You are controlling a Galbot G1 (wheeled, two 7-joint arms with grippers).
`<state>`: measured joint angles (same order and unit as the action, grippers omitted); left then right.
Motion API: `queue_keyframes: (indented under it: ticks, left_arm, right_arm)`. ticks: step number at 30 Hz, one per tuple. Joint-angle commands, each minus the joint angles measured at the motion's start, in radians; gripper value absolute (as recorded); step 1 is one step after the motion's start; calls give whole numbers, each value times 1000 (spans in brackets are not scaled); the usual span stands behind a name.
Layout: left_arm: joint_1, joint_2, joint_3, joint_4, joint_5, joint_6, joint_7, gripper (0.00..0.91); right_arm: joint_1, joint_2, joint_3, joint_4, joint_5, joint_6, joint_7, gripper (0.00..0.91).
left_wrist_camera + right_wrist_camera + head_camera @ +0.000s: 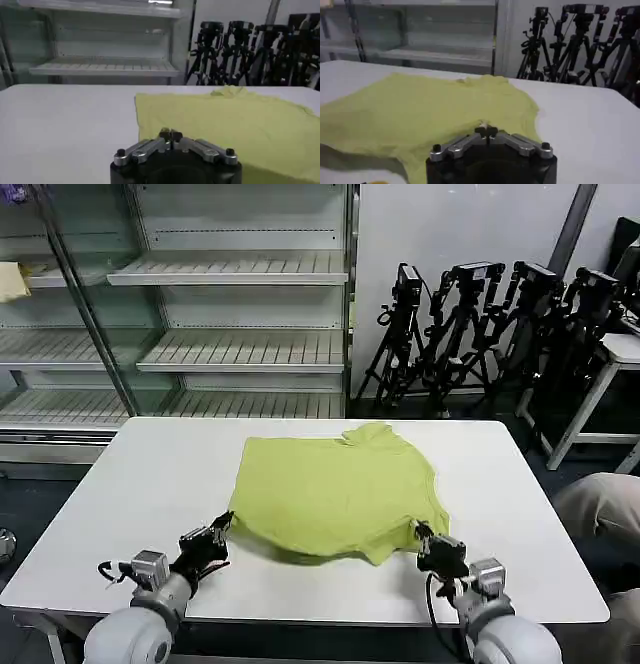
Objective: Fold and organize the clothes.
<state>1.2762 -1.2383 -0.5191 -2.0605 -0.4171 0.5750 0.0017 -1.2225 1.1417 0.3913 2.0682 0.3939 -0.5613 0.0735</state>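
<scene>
The lime shirt (335,494) lies in the middle of the head view, partly folded into a rough square on the white table (150,484), with its collar end toward the right of the frame and a small bump of fabric at the upper right of the cloth. Its lower edge curves across the centre of the frame, slightly lifted, with a shadow under it. At the lower left corner of the shirt sits the left gripper (222,526), its fingers pinched together on the edge of the fabric; in the left wrist view the same gripper (170,134) shows its fingertips closed tight with the yellow-green cloth (230,125) at and behind them. At the lower right corner the right gripper (422,534) is likewise clenched on the shirt's hem, and in the right wrist view its tips (485,131) meet over the fabric (420,112), which spreads toward the left of that frame. Beyond the table, in the upper left of the head view, stand empty metal shelves (240,349), and in the upper right a cluster of black camera tripods (480,334).
</scene>
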Motion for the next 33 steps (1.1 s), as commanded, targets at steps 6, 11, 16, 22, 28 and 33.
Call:
queue_keyframes:
  ticks: [6, 11, 16, 22, 28, 33]
  left_arm:
    - [-152, -1, 23, 155, -20, -1, -12, 0]
    - [-172, -6, 32, 188, -19, -1, -10, 0]
    - [-190, -9, 36, 218, -16, -1, -9, 121]
    - [-195, -9, 40, 233, 2, 0, -11, 907]
    - [-181, -3, 32, 219, 6, -21, -10, 907]
    - [-130, 20, 20, 153, -3, -12, -7, 907]
  right_arm:
    - [176, 12, -42, -189, -9, 10, -16, 0]
    - [188, 19, -52, -217, -20, 12, -19, 0]
    - [202, 29, -53, -238, -24, 15, -19, 0]
    - [211, 42, -57, -263, -53, 19, -14, 907]
    - [150, 17, -24, -228, -40, 25, -13, 907]
    - [48, -26, -2, -111, -17, 2, -15, 907]
